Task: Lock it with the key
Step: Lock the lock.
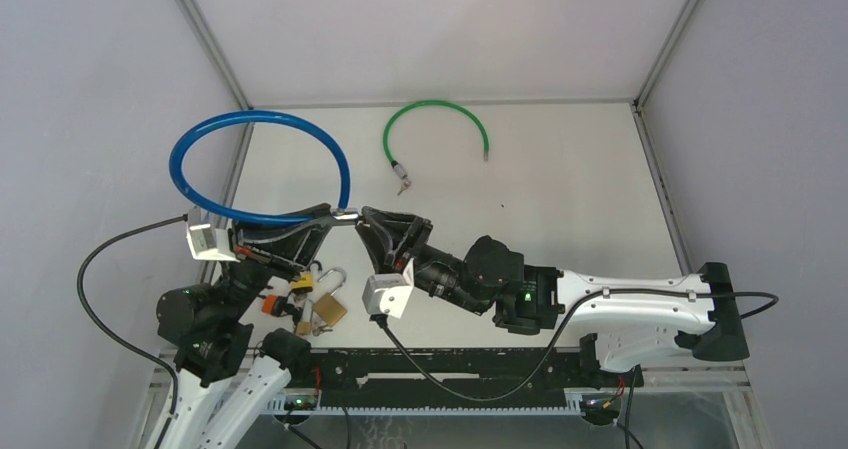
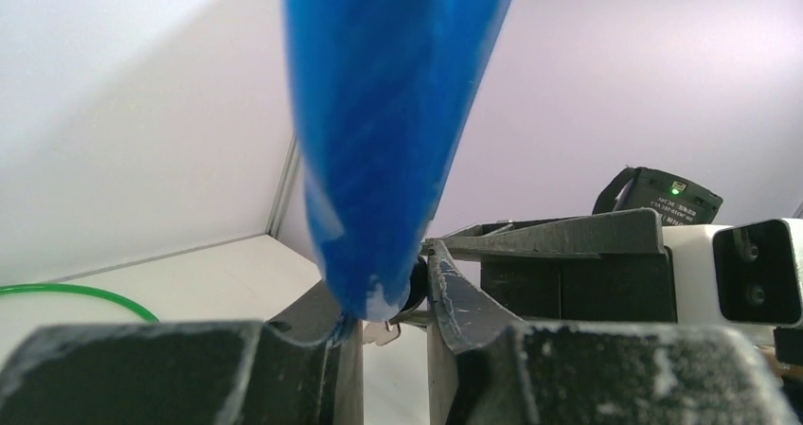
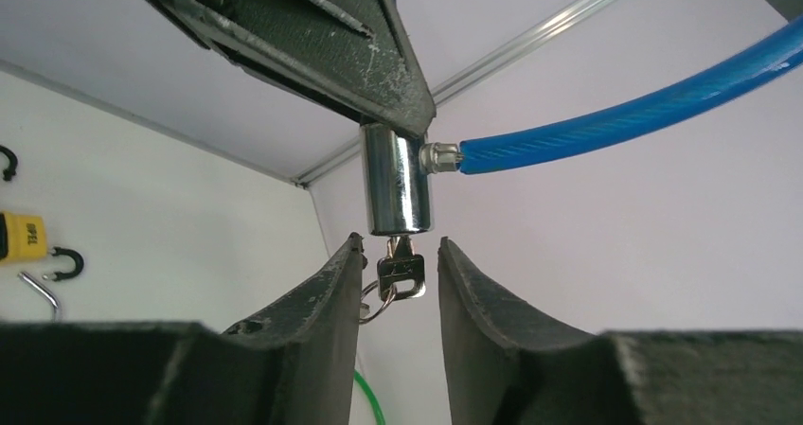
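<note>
A blue cable lock (image 1: pixel 255 119) loops up off the table at the left. My left gripper (image 1: pixel 325 214) is shut on its chrome lock cylinder (image 3: pixel 398 193), holding it in the air; in the left wrist view the blue cable (image 2: pixel 388 113) fills the space between the fingers. The key (image 3: pixel 401 272) sticks out of the cylinder's lower end with a small ring hanging from it. My right gripper (image 3: pixel 398 250) faces the cylinder with one finger on each side of the key head. A narrow gap shows on both sides, and the left finger is near the ring.
A green cable lock (image 1: pixel 435 109) lies at the back of the table with its key (image 1: pixel 402 182) beside one end. Several padlocks (image 1: pixel 320 304) sit by the left arm's base. The enclosure walls stand close on the left and right.
</note>
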You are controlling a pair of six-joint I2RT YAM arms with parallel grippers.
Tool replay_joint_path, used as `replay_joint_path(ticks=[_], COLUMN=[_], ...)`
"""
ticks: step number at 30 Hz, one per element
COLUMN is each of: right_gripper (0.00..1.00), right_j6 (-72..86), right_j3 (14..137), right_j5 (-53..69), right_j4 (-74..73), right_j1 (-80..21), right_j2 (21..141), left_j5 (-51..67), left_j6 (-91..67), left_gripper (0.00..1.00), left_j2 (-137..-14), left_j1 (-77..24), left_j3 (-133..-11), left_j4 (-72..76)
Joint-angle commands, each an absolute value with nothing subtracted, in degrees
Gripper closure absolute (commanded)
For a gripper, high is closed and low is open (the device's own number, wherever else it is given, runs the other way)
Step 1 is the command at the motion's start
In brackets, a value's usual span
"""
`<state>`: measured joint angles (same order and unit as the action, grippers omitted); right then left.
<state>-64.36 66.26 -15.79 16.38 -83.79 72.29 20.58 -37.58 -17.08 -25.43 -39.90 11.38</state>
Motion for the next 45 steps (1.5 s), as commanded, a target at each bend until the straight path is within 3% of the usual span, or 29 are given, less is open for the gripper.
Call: replay_joint_path(ticks=[1,6,13,16,21,34,38,41,42,45], right_gripper=[0.55,0.55,0.8,0.87,1.0,0.99,0.56,0.11,0.02,0.01], right_j6=[-64.22,-63.54,-62.4,-60.62,-53.66,-40.4,-40.08,-35.45,-33.25,-23.83], right_j3=[69.31,69.34,69.32,69.39,73.58,76.46,76.47,76.48,76.49,76.47], right_j5=[-17.67,-18.93,-20.01,-19.45,-12.72,4.67,4.8,7.38,9.05,17.71], right_j4=[15.91,15.59,15.73,14.92,4.26,-2.2,-3.47,-5.42,-6.09,-8.01], right_j1=[-84.35,-84.23,-84.14,-83.95,-82.85,-77.77,-77.79,-75.79,-74.63,-69.73], right_j2=[72.18,72.28,72.18,71.46,70.69,67.77,67.08,65.45,64.91,63.3], left_j5=[20.09,20.16,20.51,22.37,26.45,29.79,28.88,28.62,28.66,28.87], left_j6=[-38.23,-38.23,-38.04,-36.83,-34.37,-31.75,-31.97,-31.92,-31.86,-31.75], left_gripper=[1.0,1.0,1.0,1.0,1.0,1.0,1.0,1.0,1.0,1.0], left_j2=[-16.66,-16.7,-16.62,-16.6,-16.31,-15.59,-15.24,-15.12,-15.08,-14.95], left_j1=[-24.96,-24.96,-24.96,-24.96,-24.96,-24.96,-24.96,-24.96,-24.97,-24.96], left_j3=[-40.01,-39.73,-39.98,-39.99,-39.74,-38.78,-38.58,-38.88,-38.99,-39.12], left_j4=[14.72,15.08,15.15,15.71,16.78,17.3,17.27,17.31,17.27,17.37])
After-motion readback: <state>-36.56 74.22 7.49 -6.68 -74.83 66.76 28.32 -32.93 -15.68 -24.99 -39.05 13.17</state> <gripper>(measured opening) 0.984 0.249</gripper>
